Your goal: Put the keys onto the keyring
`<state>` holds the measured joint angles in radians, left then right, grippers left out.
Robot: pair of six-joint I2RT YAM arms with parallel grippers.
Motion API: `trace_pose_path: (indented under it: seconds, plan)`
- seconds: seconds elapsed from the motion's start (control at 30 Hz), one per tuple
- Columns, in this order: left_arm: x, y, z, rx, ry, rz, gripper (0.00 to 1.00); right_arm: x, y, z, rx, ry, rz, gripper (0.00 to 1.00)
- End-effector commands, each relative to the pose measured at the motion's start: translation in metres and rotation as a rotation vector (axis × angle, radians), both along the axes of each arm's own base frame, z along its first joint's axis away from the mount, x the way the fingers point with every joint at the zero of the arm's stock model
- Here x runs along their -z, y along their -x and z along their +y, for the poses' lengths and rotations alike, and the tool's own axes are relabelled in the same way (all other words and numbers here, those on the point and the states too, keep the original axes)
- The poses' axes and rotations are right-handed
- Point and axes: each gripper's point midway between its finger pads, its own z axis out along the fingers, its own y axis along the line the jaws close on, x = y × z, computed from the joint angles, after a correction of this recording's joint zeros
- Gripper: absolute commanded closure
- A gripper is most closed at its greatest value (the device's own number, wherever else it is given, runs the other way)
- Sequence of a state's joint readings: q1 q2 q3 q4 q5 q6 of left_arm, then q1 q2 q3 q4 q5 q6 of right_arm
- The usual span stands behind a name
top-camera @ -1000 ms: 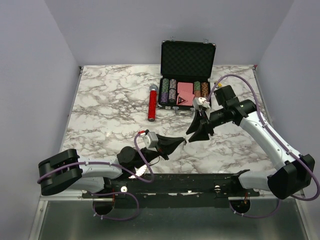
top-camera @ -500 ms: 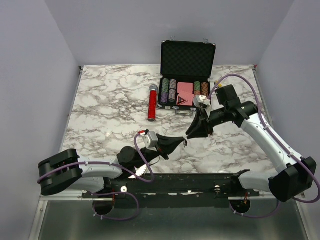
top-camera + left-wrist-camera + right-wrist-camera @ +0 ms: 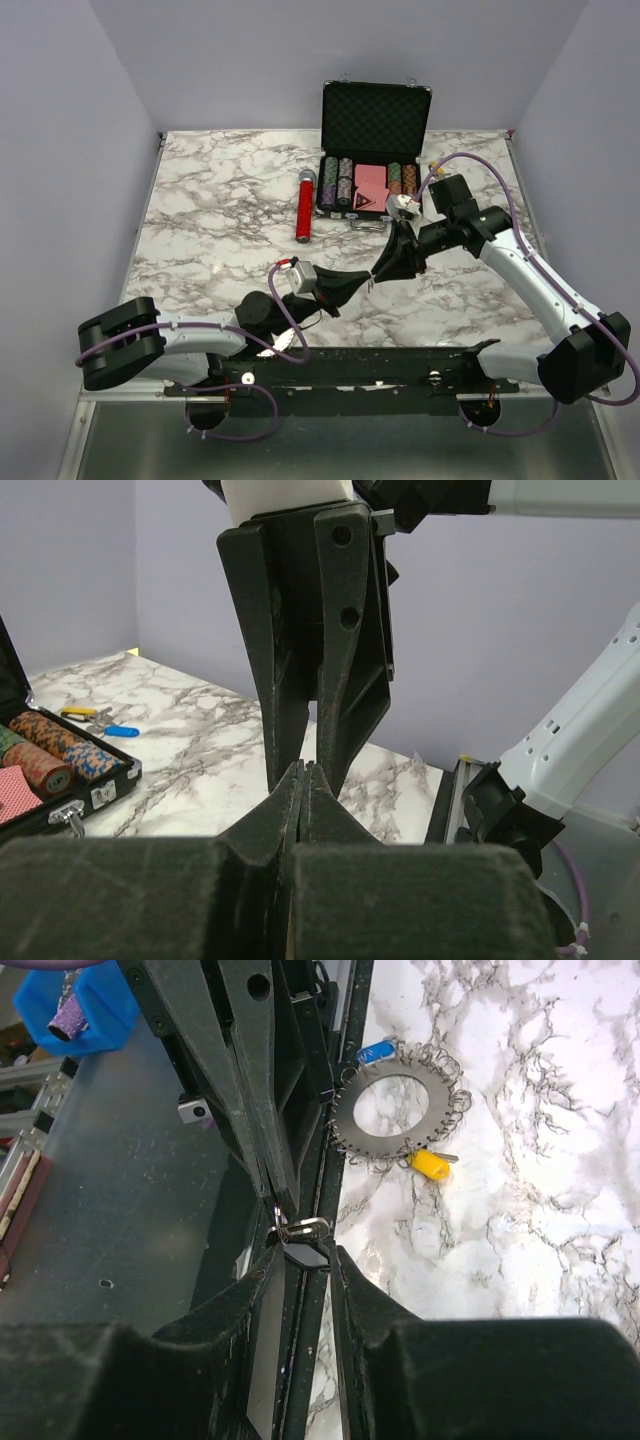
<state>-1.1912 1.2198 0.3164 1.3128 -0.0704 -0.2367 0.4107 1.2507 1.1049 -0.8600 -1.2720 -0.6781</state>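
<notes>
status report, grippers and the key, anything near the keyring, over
Left gripper shut on key, silver end. Right gripper closing on its dark tag, mid-air. Keyring flat on marble, untouched; chip case close beside it.

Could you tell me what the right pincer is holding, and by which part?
Nothing yet; it is closing on the small silver key's dark plastic head.

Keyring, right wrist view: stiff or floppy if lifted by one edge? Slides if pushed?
The keyring looks like a flat metal band, so it is probably stiff. The small loops round its rim, the blue tag and the yellow tag would likely dangle and swing. Lying flat on the smooth marble table, it should slide, not roll.
</notes>
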Motion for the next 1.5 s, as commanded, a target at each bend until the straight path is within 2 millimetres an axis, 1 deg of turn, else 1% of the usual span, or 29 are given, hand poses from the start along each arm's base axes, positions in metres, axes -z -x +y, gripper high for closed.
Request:
trace_pose_path:
  seconds: [0.0, 0.13, 0.2, 0.37, 0.5, 0.57, 0.6, 0.7, 0.77, 0.8, 0.83, 0.87, 0.93, 0.97, 1.0, 1.03, 1.07, 1.1, 1.13, 1.17, 1.2, 1.27, 1.37, 1.47]
  plan:
    - [-0.072, 0.007, 0.021, 0.001, 0.278, -0.093, 1.0, -0.009, 0.005, 0.001, -0.025, -0.045, -0.007, 0.67]
    - [-0.07, 0.006, 0.019, 0.003, 0.273, -0.085, 1.0, -0.011, 0.008, 0.001, -0.033, -0.054, -0.007, 0.68]
    - [-0.07, 0.006, 0.019, 0.003, 0.275, -0.085, 1.0, -0.011, 0.009, 0.002, -0.036, -0.056, -0.005, 0.71]
    - [-0.069, 0.006, 0.017, 0.004, 0.273, -0.082, 1.0, -0.012, 0.01, 0.002, -0.043, -0.066, -0.001, 0.82]
    - [-0.069, 0.005, 0.018, 0.0, 0.273, -0.08, 1.0, -0.01, 0.01, 0.002, -0.037, -0.059, 0.006, 0.87]
    - [-0.07, 0.005, 0.018, 0.002, 0.276, -0.081, 1.0, -0.01, 0.009, 0.002, -0.035, -0.056, 0.006, 0.94]
    - [-0.069, 0.005, 0.017, 0.003, 0.272, -0.08, 1.0, -0.011, 0.009, 0.002, -0.031, -0.053, 0.006, 0.99]
    - [-0.067, 0.004, 0.018, -0.001, 0.27, -0.074, 1.0, -0.011, 0.005, 0.001, -0.014, -0.029, 0.001, 0.99]
    - [-0.062, 0.003, 0.02, -0.012, 0.262, -0.062, 1.0, -0.009, 0.003, -0.001, -0.011, -0.007, -0.023, 0.99]
    - [-0.058, 0.002, 0.022, -0.021, 0.258, -0.053, 0.91, -0.007, 0.002, -0.002, -0.009, 0.009, -0.043, 0.99]
    - [-0.051, 0.0, 0.026, -0.037, 0.245, -0.038, 0.74, -0.004, 0.001, -0.005, -0.002, 0.033, -0.062, 0.99]
    - [-0.047, 0.0, 0.031, -0.046, 0.24, -0.026, 0.58, 0.0, -0.001, -0.008, 0.0, 0.064, -0.081, 0.99]
    - [-0.032, 0.001, 0.04, -0.058, 0.2, 0.003, 0.41, 0.017, -0.004, -0.018, -0.009, 0.157, -0.121, 0.99]
    - [-0.019, 0.002, 0.042, -0.055, 0.152, 0.028, 0.35, 0.026, -0.002, -0.026, -0.024, 0.217, -0.135, 0.99]
    - [-0.012, 0.004, 0.046, -0.053, 0.124, 0.047, 0.31, 0.037, -0.002, -0.033, -0.041, 0.277, -0.141, 0.99]
    - [0.002, 0.006, 0.046, -0.045, 0.048, 0.074, 0.29, 0.046, -0.003, -0.042, -0.056, 0.343, -0.159, 0.99]
    - [0.022, 0.007, 0.044, -0.038, -0.051, 0.105, 0.25, 0.053, -0.004, -0.05, -0.06, 0.394, -0.17, 0.99]
    - [0.03, 0.009, 0.045, -0.029, -0.121, 0.118, 0.22, 0.06, -0.007, -0.058, -0.061, 0.452, -0.193, 0.99]
    - [0.045, 0.012, 0.045, -0.021, -0.214, 0.125, 0.2, 0.066, -0.009, -0.065, -0.058, 0.498, -0.224, 0.99]
    - [0.051, 0.014, 0.046, -0.011, -0.267, 0.111, 0.19, 0.069, -0.011, -0.072, -0.056, 0.53, -0.259, 0.99]
    - [0.062, 0.016, 0.048, -0.004, -0.325, 0.095, 0.18, 0.073, -0.014, -0.077, -0.056, 0.557, -0.292, 0.99]
    - [0.073, 0.02, 0.051, 0.011, -0.393, 0.046, 0.17, 0.075, -0.019, -0.083, -0.058, 0.582, -0.362, 0.99]
    - [0.085, 0.025, 0.048, 0.05, -0.467, -0.035, 0.17, 0.074, -0.021, -0.085, -0.074, 0.586, -0.416, 0.99]
    - [0.085, 0.024, 0.037, 0.061, -0.518, -0.099, 0.18, 0.073, -0.018, -0.082, -0.104, 0.572, -0.432, 0.99]
